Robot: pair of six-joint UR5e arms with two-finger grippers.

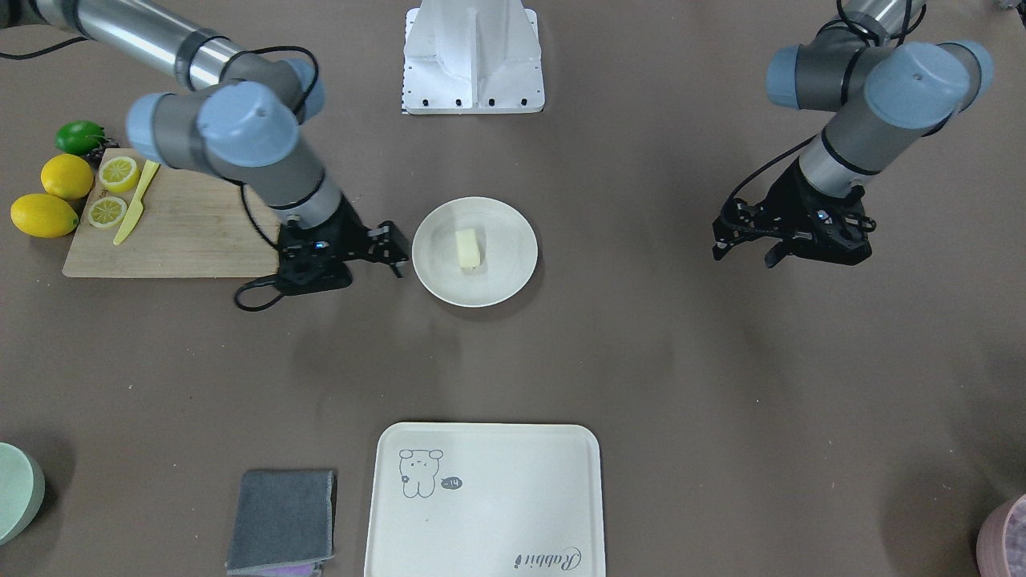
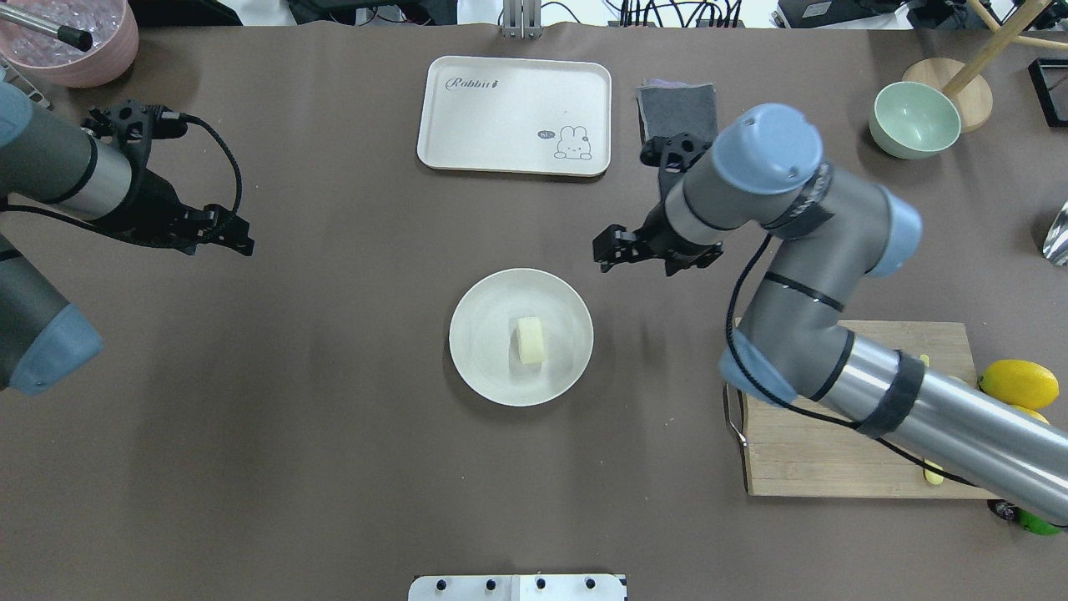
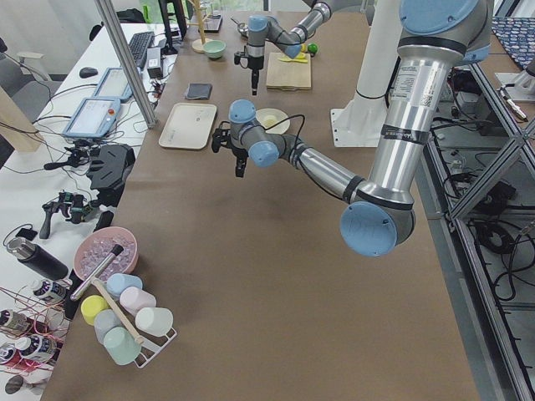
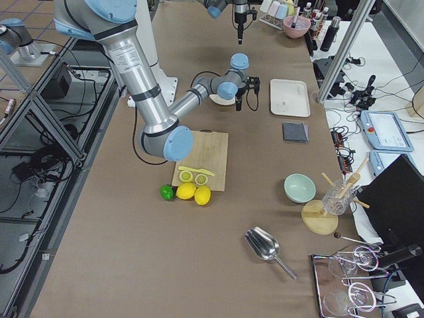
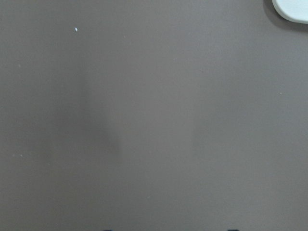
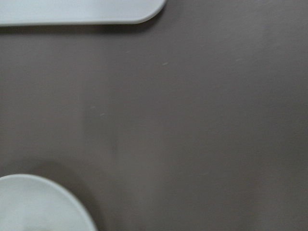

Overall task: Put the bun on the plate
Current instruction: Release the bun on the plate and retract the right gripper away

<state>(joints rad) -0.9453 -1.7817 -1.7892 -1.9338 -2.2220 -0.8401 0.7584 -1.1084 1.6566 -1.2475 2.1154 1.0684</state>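
The bun, a small pale cream loaf, lies near the middle of the round off-white plate at the table's centre. My right gripper hovers just beside the plate's rim, apart from it, open and holding nothing. The right wrist view shows only a curve of the plate, an edge of the cream tray and bare table. Far off on the other side, my left gripper hangs over bare table, open and empty.
The cream tray with a rabbit drawing and a grey cloth lie at the operators' side. A wooden board with lemon halves, a yellow knife, whole lemons and a lime sits by the right arm. A green bowl stands far off.
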